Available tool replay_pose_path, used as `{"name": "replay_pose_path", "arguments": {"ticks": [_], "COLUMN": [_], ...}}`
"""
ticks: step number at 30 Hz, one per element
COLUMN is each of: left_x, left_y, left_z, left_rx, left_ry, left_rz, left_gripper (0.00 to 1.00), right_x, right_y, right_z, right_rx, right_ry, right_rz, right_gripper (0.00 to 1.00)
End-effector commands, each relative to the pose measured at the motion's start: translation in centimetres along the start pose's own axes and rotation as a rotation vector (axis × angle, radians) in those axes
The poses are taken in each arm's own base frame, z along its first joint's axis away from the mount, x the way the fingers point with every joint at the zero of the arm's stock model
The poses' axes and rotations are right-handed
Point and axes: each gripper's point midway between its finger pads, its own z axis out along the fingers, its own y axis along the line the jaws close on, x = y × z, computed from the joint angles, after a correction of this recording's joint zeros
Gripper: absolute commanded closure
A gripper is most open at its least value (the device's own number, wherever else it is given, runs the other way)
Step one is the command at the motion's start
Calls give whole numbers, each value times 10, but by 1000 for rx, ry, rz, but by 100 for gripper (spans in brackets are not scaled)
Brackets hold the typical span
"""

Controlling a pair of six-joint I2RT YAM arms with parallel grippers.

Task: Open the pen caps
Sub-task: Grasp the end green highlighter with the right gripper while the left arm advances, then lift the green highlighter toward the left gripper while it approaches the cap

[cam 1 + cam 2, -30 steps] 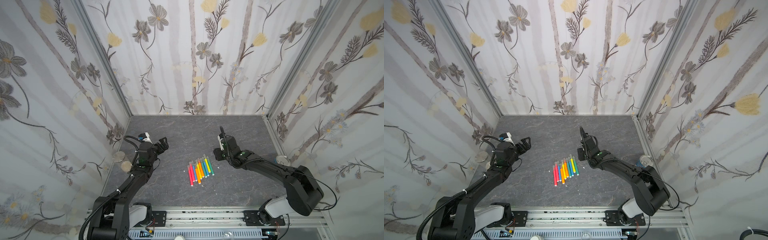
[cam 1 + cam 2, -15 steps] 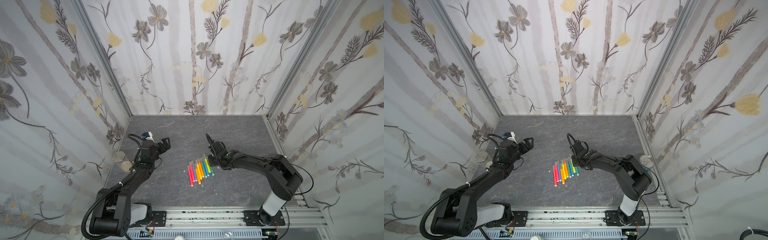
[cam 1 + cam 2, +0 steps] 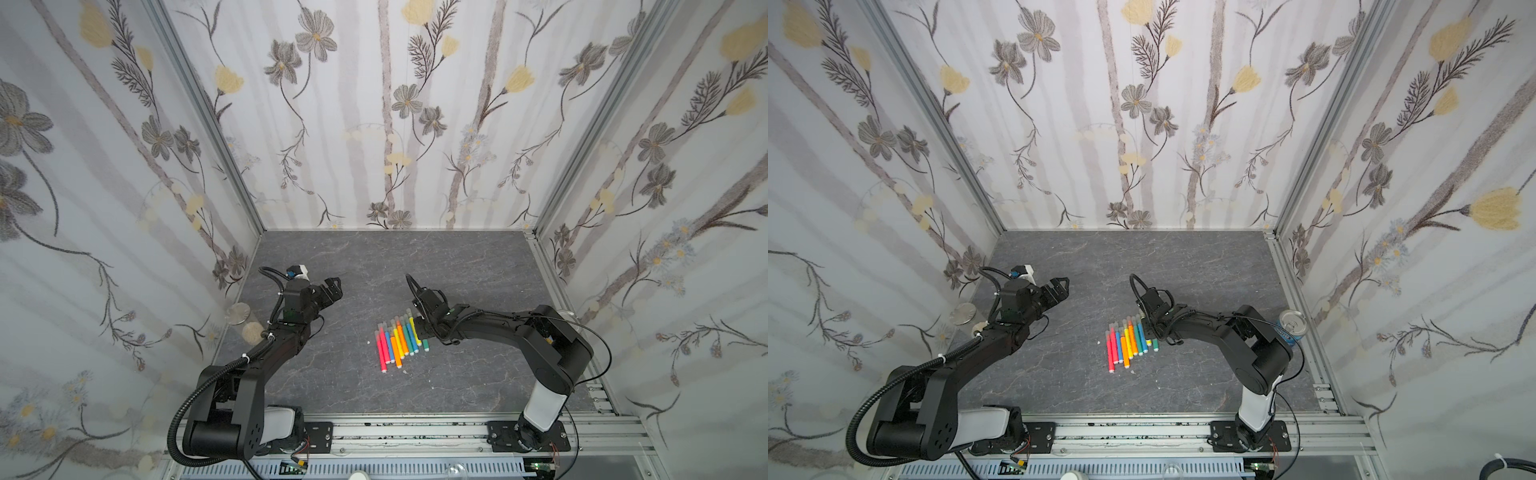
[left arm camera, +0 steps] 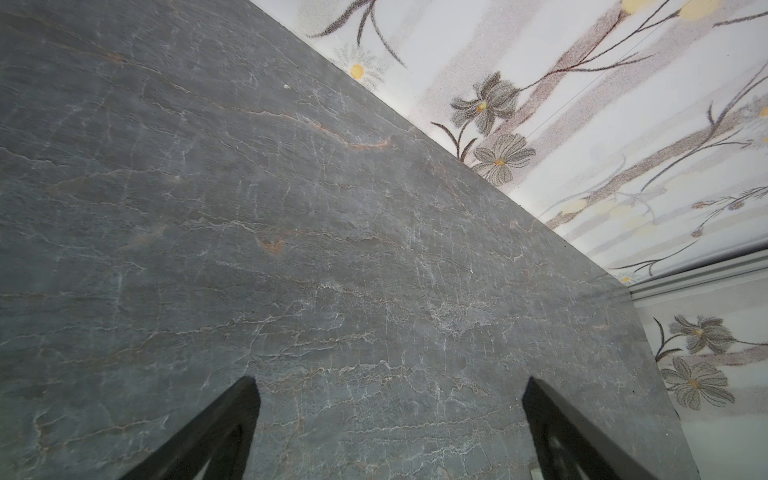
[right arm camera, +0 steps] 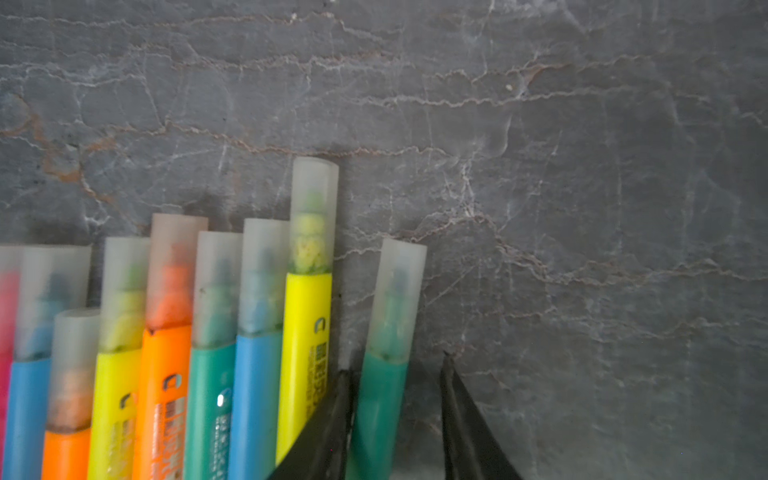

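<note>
Several pens (image 3: 399, 340) (image 3: 1129, 340) with bright barrels lie side by side on the grey floor, each with its translucent pen cap (image 5: 313, 216) on. My right gripper (image 3: 419, 328) (image 3: 1147, 328) (image 5: 395, 365) is down at the right end of the row. Its jaws straddle the barrel of the outermost teal pen (image 5: 380, 407), just below that pen's cap (image 5: 399, 299). One finger sits between the teal and yellow pens, and a gap shows at the other finger. My left gripper (image 3: 334, 286) (image 3: 1061, 286) (image 4: 388, 384) hangs wide open and empty, well left of the pens.
A drinks can (image 3: 1292, 326) stands by the right wall behind the right arm. Two round discs (image 3: 237, 313) lie against the left wall. Patterned walls close in three sides, and a metal rail (image 3: 415, 432) runs along the front.
My right gripper has swung left and down onto the right end of the pen row, and its jaws have narrowed around the teal pen. The left arm has barely moved.
</note>
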Motion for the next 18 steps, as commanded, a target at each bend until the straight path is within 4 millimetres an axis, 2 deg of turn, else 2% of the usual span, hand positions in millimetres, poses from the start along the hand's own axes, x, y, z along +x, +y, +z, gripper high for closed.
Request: {"name": "replay_pose_path", "arguments": {"ticks": [1,10,15,18], "left_x": [-5,2,9,15], "left_y": [-5,-22,-37,-53], "left_z": [1,7,12,15], "left_rx": [10,18,28,60], "left_ry": [-10,40,71,107], "left_rz": [7,58,91,113], "left_gripper": [0,0,0,0], "right_x": [22,48,57,54], "right_y": [-4,-7,-8,-9], "right_z": [5,-3,-6,-10], "right_rx": [2,-52,-69,-72], "right_ry": [64,82,86,66], "right_rz": [4,42,51,50], "right_gripper": [68,75,84,90]}}
